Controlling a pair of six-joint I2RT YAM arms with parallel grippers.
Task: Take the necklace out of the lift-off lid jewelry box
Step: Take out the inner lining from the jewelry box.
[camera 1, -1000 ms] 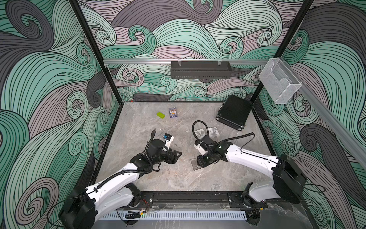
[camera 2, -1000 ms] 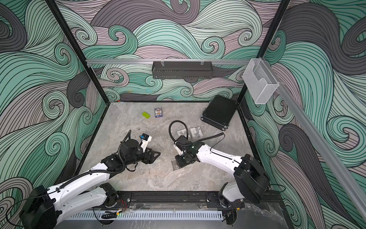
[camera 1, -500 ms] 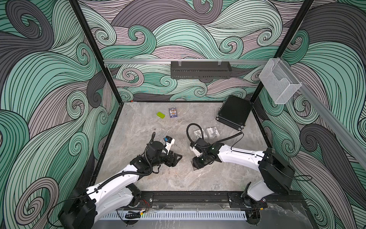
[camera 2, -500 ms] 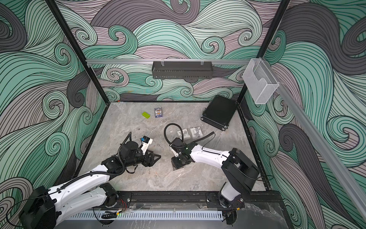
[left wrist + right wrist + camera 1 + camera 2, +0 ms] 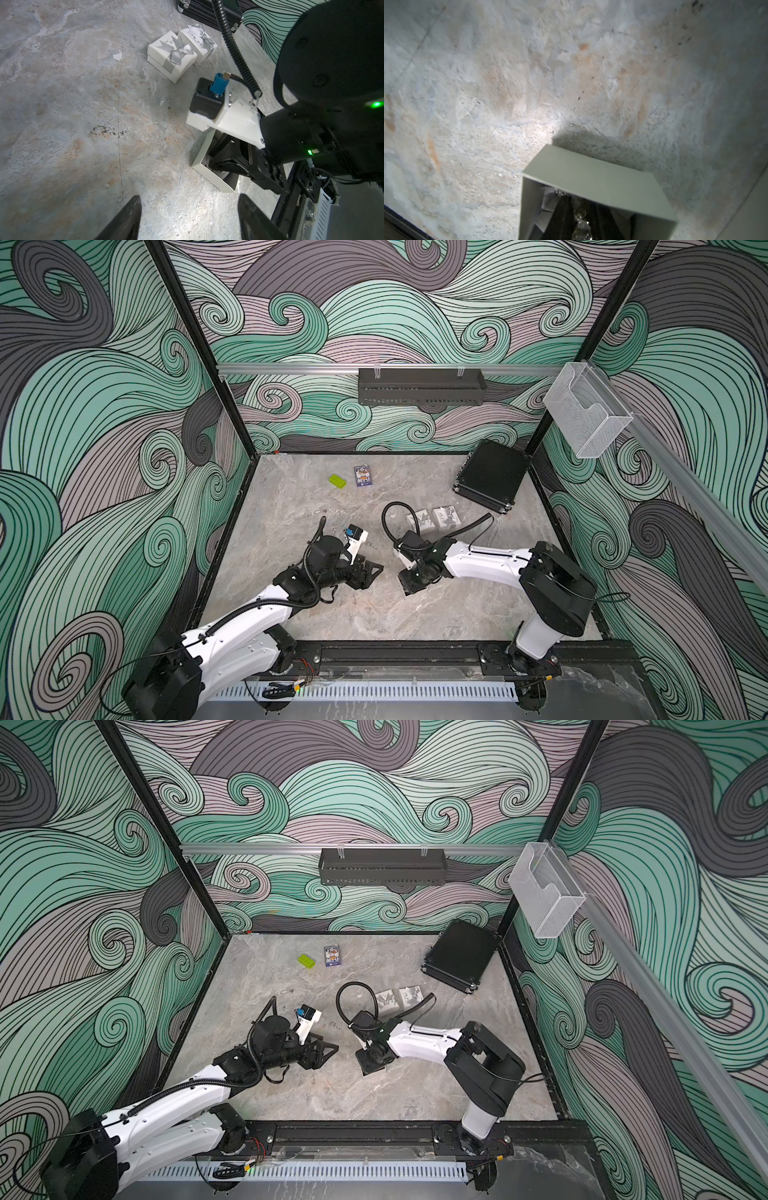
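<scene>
The open white jewelry box (image 5: 405, 591) (image 5: 368, 1068) stands on the marble table without its lid. My right gripper (image 5: 417, 577) (image 5: 377, 1055) reaches down into it. In the right wrist view the dark fingers (image 5: 562, 218) stand close together inside the box (image 5: 591, 172), closing around the glittering beaded necklace (image 5: 580, 215) between them. My left gripper (image 5: 371, 572) (image 5: 327, 1052) hovers just left of the box, open with nothing in it. In the left wrist view that gripper (image 5: 189, 209) sits over bare table, short of the box (image 5: 209, 176).
Two white boxes with grey bows (image 5: 432, 517) (image 5: 174, 56) sit behind the right arm. A black case (image 5: 490, 475) lies at the back right; a green brick (image 5: 337, 481) and a card pack (image 5: 362, 476) lie at the back.
The right jaws have narrowed around the necklace inside the box, and the right arm's elbow has swung back. The left gripper has barely moved.
</scene>
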